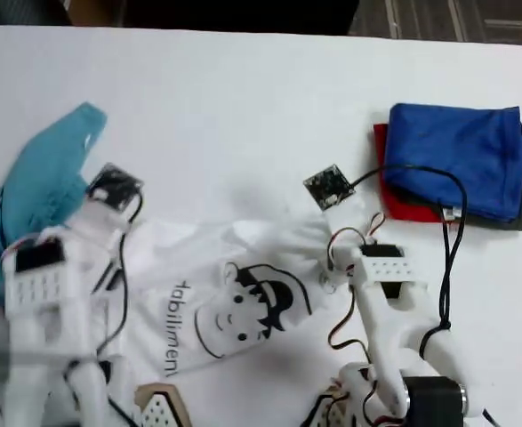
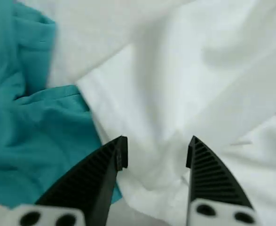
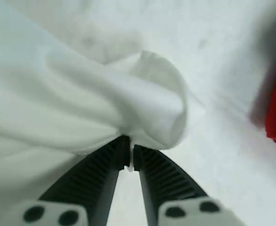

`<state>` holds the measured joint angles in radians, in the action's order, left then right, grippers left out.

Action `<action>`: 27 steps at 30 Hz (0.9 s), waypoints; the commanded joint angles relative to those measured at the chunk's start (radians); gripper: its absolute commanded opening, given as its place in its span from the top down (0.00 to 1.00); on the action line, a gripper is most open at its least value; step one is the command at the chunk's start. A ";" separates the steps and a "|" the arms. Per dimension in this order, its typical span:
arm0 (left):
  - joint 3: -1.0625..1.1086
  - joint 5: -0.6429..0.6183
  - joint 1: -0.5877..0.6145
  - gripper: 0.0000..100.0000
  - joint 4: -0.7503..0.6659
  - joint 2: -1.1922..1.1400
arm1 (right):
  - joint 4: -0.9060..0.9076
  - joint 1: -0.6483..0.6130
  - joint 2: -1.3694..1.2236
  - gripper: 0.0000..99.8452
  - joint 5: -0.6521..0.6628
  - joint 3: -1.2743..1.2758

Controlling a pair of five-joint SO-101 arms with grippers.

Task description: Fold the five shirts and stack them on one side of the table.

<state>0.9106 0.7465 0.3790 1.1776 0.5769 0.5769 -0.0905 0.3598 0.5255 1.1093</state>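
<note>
Right gripper [image 3: 130, 157] pinches a fold of the white shirt [image 3: 81, 108], left gripper [image 2: 156, 153] spread over it; I see blue shirt [image 1: 456, 151] stacked on red shirt [image 1: 399, 201], teal shirt [image 1: 47, 178] unfolded.

Table: on my feed it's a plain white top [image 1: 243, 89] that takes up nearly the whole overhead view, and its far edge runs straight across near the top.
Behind the table: a dark strip [image 1: 243, 13] sits past the far edge, can't make out what's in it.
Floor: grey patch [image 1: 438, 16] by the far right corner, with a few pale lines running through it.
Far left corner: something brownish [image 1: 92, 9], cut off, no idea what it is.
Light: pretty even from above, shadows on the white top look soft to me.
</note>
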 commanded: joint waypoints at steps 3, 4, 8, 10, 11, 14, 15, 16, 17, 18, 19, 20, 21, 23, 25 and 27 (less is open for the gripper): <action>-0.191 -0.008 -0.164 0.77 0.098 -0.299 | -0.018 -0.007 -0.005 0.98 -0.009 -0.006; -0.203 -0.008 -0.189 0.77 0.097 -0.333 | -0.018 -0.007 -0.005 0.98 -0.009 -0.006; -0.278 -0.015 -0.215 0.77 0.041 -0.457 | -0.018 -0.007 -0.005 0.98 -0.009 -0.006; -0.340 -0.018 -0.187 0.77 -0.017 -0.508 | -0.018 -0.007 -0.005 0.98 -0.009 -0.006; -0.374 -0.035 -0.170 0.77 -0.054 -0.532 | -0.018 -0.007 -0.005 0.98 -0.009 -0.006; -0.479 -0.161 -0.107 0.77 -0.173 -0.601 | -0.018 -0.005 -0.005 0.98 -0.009 -0.006; -0.515 -0.204 -0.089 0.77 -0.209 -0.628 | -0.018 -0.005 -0.005 0.98 -0.009 -0.006; -0.547 -0.244 -0.075 0.77 -0.236 -0.654 | -0.018 -0.005 -0.005 0.98 -0.009 -0.006; -0.579 -0.279 -0.066 0.77 -0.250 -0.680 | -0.018 -0.005 -0.005 0.98 -0.009 -0.006; -0.613 -0.310 -0.058 0.77 -0.252 -0.703 | -0.018 -0.005 -0.005 0.98 -0.009 -0.006; -0.642 -0.339 -0.057 0.77 -0.250 -0.720 | -0.018 -0.005 -0.005 0.98 -0.009 -0.006; -0.664 -0.361 -0.057 0.77 -0.242 -0.733 | -0.018 -0.005 -0.005 0.98 -0.009 -0.006; -0.690 -0.374 -0.058 0.77 -0.218 -0.740 | -0.018 -0.005 -0.005 0.98 -0.009 -0.006; -0.733 -0.377 -0.064 0.77 -0.152 -0.740 | -0.018 -0.005 -0.005 0.98 -0.009 -0.006; -0.777 -0.373 -0.078 0.77 -0.052 -0.727 | -0.018 -0.005 -0.005 0.98 -0.009 -0.006; -0.820 -0.292 -0.094 0.77 0.072 -0.715 | -0.018 -0.005 -0.005 0.98 -0.009 -0.006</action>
<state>0.1757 0.3859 0.3069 1.1009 -0.1688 0.5769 -0.0905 0.3598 0.5255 1.1093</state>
